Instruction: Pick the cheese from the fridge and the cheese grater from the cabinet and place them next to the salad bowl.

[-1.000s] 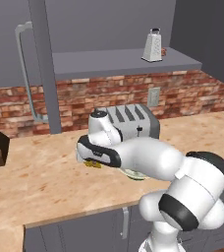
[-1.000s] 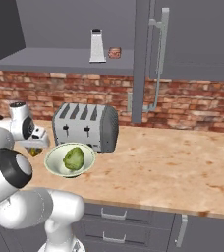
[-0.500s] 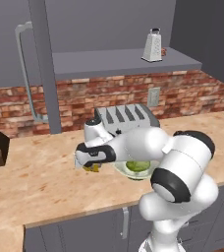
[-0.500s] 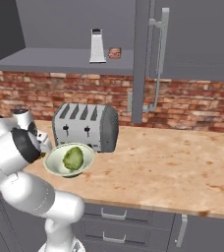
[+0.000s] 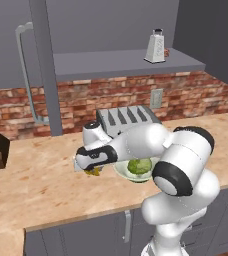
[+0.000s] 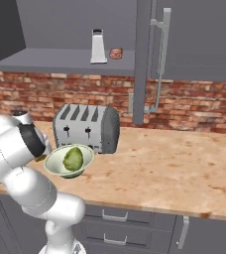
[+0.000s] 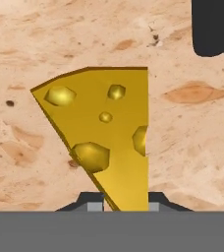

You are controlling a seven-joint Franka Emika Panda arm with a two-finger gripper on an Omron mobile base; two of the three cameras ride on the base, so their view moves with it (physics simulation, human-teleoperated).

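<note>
End effector (image 5: 92,170) grips the cheese (image 7: 104,142) low over the tabletop (image 5: 41,185) beside the bowl (image 5: 136,169); grater (image 5: 155,46) remains on the cabinet shelf (image 5: 116,62).

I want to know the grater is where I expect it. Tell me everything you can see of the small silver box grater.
The small silver metal box grater stands upright near the front edge of the grey open cabinet shelf, above the brick wall. It tapers upward to a loop handle on top, and its pale faces look finely perforated. Only the shelf touches it. In the right base view a small reddish thing sits apart beside it.
</note>
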